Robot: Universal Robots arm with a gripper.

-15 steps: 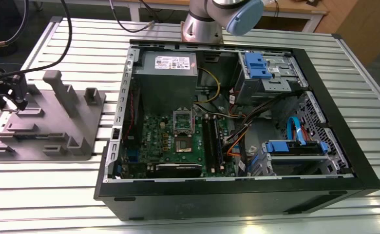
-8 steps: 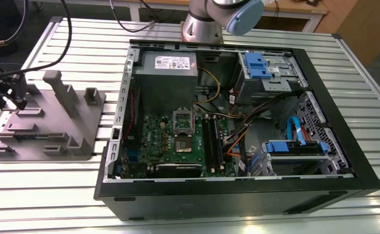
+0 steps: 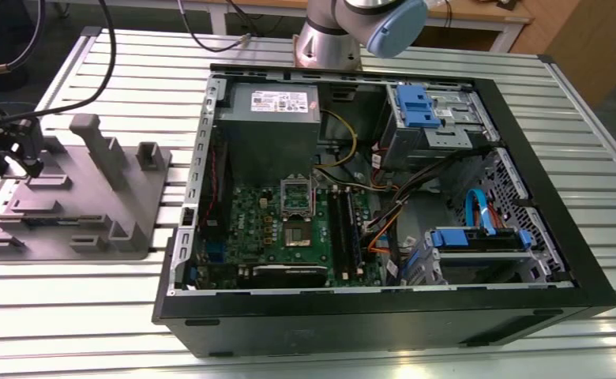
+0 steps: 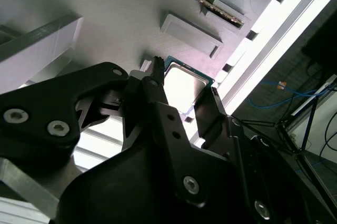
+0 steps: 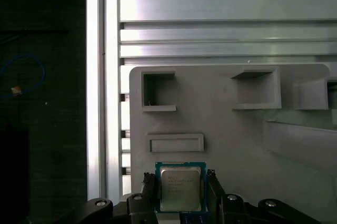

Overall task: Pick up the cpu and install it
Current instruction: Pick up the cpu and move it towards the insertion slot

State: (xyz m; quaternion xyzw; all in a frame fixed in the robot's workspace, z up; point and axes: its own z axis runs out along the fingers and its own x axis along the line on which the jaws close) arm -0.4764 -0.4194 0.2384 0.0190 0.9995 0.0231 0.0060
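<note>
The cpu (image 5: 180, 191) is a small square chip with a pale metal top and a green rim. It lies at the edge of the grey fixture plate (image 5: 221, 124), below a shallow rectangular recess. My gripper (image 5: 180, 179) straddles it, with one black finger against each of two opposite edges. In the second wrist view the cpu (image 4: 185, 79) shows bright between the same fingertips (image 4: 154, 74) of the gripper (image 4: 184, 84). In the exterior view the gripper (image 3: 29, 162) hangs low over the fixture plate (image 3: 77, 233) at that view's left.
An open computer case (image 3: 392, 296) lies in the middle of the slatted metal table (image 3: 108, 316), with a green motherboard and its socket (image 3: 295, 197) inside. Upright blocks (image 3: 103, 146) rise from the fixture. The arm's base (image 3: 329, 39) stands behind the case.
</note>
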